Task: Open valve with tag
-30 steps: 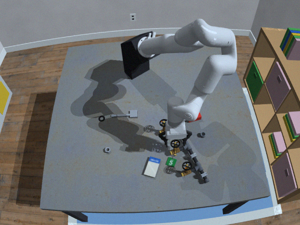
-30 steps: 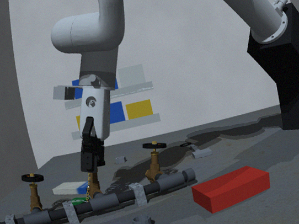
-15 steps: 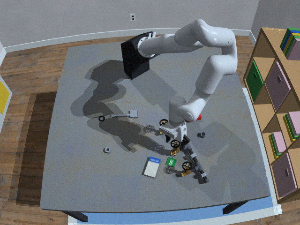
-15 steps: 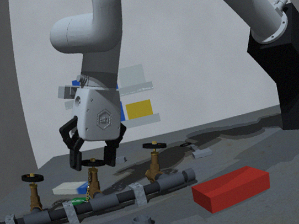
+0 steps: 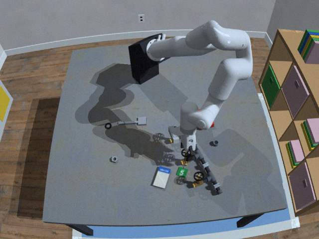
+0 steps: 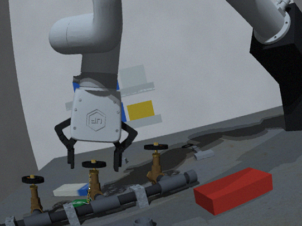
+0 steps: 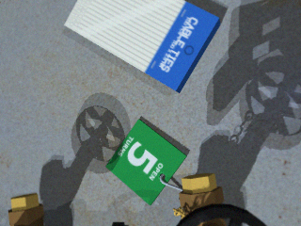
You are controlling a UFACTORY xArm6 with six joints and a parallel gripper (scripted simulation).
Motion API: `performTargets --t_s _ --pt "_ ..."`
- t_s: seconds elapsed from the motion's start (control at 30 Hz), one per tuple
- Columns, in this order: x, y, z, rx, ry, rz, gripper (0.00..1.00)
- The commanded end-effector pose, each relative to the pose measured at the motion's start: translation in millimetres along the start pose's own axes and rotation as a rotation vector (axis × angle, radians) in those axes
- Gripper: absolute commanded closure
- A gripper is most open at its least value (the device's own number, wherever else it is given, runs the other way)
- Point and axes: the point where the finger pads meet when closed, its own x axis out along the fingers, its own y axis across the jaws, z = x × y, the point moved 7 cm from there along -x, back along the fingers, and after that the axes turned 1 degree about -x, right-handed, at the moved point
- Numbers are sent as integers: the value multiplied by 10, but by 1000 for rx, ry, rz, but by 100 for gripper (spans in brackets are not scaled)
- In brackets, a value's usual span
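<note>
A grey pipe (image 6: pixel 100 204) carries three brass valves with black handwheels. The middle valve (image 6: pixel 94 163) has a gold chain leading to a green tag (image 7: pixel 147 160) that reads "5 turns open"; the tag also shows in the overhead view (image 5: pixel 181 172). The left valve (image 6: pixel 32 179) and the right valve (image 6: pixel 155 146) carry no tag. My gripper (image 6: pixel 94 166) is open, pointing down, with one finger on each side of the middle handwheel and not touching it. In the wrist view the middle valve's brass top (image 7: pixel 199 185) sits at the lower edge.
A white and blue cable-ties box (image 5: pixel 161 177) lies beside the tag. A red block (image 6: pixel 233 188) and a grey cap (image 6: pixel 144 225) lie near the pipe. A nut (image 5: pixel 112 158), a flat tool (image 5: pixel 132 121) and a black ring (image 5: pixel 107 123) lie farther left. A shelf (image 5: pixel 291 102) stands at the right.
</note>
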Motion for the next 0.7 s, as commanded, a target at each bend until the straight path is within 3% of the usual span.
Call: performTargets --t_s 0.0,0.53,0.57,0.67 --pt "2 -60 -74 111 -100 78 0" --pt "2 -60 -74 111 -100 78 0" --pt "2 -60 -74 111 -100 78 100" --pt "2 -60 -74 111 -100 78 100"
